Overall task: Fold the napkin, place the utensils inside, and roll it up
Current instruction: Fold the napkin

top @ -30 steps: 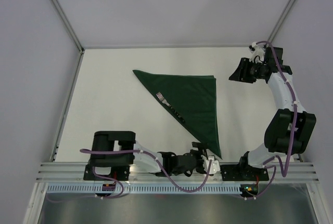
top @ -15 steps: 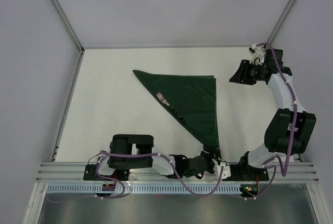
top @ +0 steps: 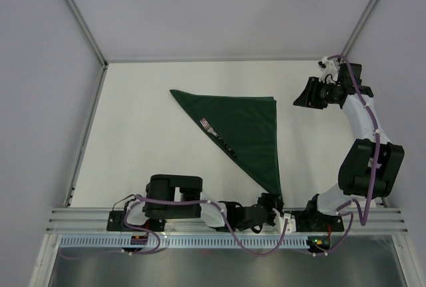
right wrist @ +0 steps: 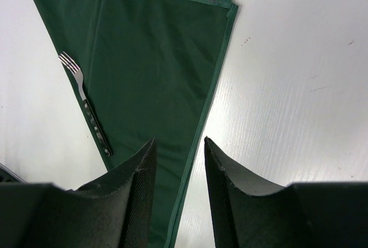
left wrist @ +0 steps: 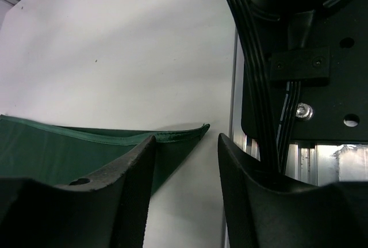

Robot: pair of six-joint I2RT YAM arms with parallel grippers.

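Note:
The dark green napkin [top: 247, 132] lies folded into a triangle on the white table, one tip pointing at the near edge. A fork [top: 218, 137] with a black handle rests along its left slanted edge, tines toward the far side. My left gripper [top: 269, 200] sits low at that near tip. In the left wrist view the napkin [left wrist: 63, 153] tip lies just past the left gripper [left wrist: 185, 140], whose jaws stand apart and open. My right gripper [top: 301, 95] hovers open to the right of the cloth. Its wrist view shows the napkin [right wrist: 149, 58] and fork [right wrist: 87, 109] below the right gripper [right wrist: 179, 142].
An aluminium rail [top: 200, 219] runs along the near table edge, right beside the left gripper. The right arm's black base plate [left wrist: 322, 58] stands close on that side. Grey enclosure walls bound the table on the left, the far side and the right.
My left arm has swung right along the near edge to the napkin's near tip, and its jaws have narrowed. The right arm, napkin and fork have hardly moved.

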